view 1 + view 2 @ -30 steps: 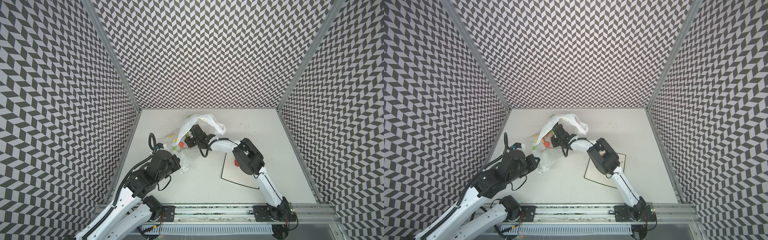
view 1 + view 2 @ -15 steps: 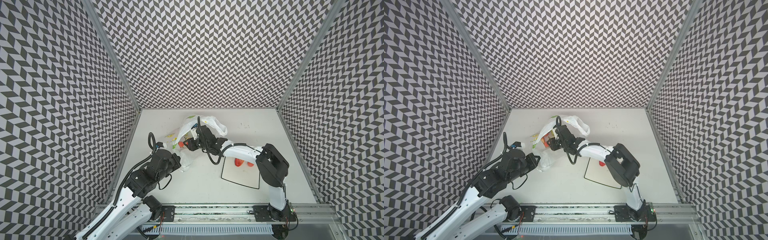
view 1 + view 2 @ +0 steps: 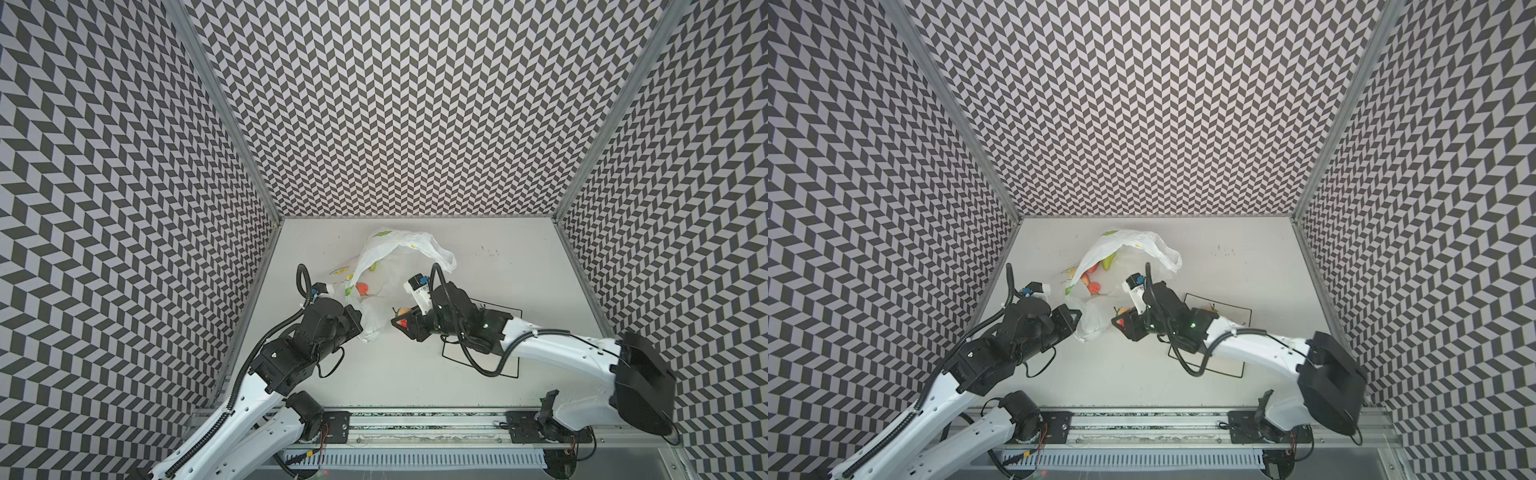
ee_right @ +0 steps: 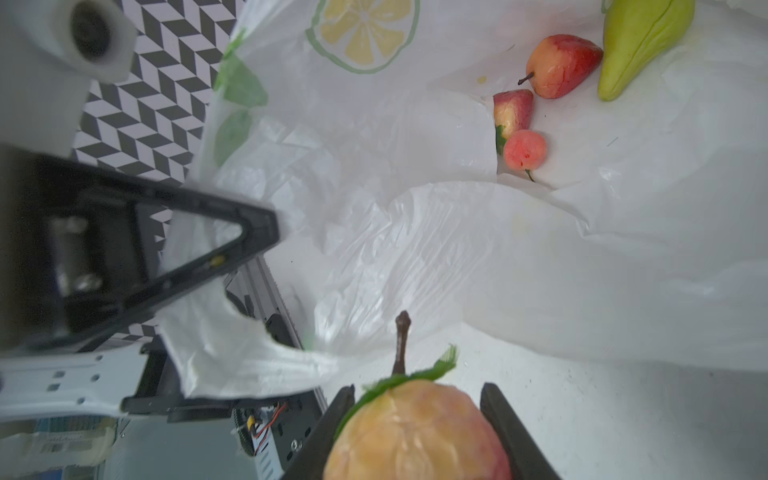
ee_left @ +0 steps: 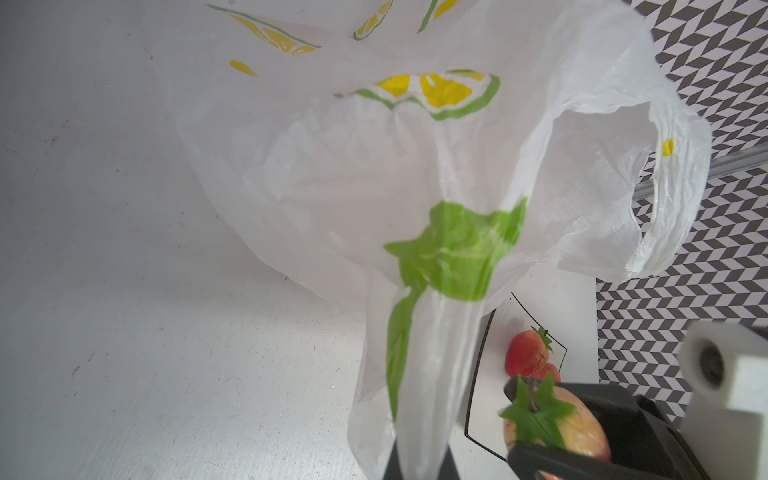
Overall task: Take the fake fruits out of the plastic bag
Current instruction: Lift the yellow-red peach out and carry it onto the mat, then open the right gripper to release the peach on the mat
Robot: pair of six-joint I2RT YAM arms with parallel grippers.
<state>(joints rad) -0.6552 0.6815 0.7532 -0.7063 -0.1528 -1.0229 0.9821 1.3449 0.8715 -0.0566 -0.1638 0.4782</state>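
Toward the back left corner of the white table (image 3: 374, 374), the thin, crinkly white plastic bag (image 3: 399, 249) printed with lemon slices and green leaves lay with its mouth gaping toward the table's middle. At least four glossy fake fruits were inside it: a lumpy green fruit (image 4: 640, 45), a red-and-yellow stemmed fruit (image 4: 561, 66), a small round pink-red fruit (image 4: 524, 149) and a half-hidden strawberry-like piece (image 4: 513, 110). More may have been under the folds.

Just outside the mouth, the right gripper (image 4: 417, 395) was clamped on a yellow-and-red capped fruit (image 4: 415, 432) with a green leaf collar and brown stem, clear of the film but not yet set down. The left gripper (image 5: 419, 461) was pinched tight on a bunched edge of the bag nearest the front left.

Beside the bag, toward the table's right edge, the square white black-rimmed plate (image 3: 1246, 343) carried a red strawberry (image 5: 527, 357) with another red piece just beside it. By my reckoning the job was under half done.

A second before, the right gripper had been reaching deep into the bag's mouth with its elbow folded over the plate. Since then it had drawn back toward the plate with its fruit and the arm had stretched out low. The left arm had not shifted.
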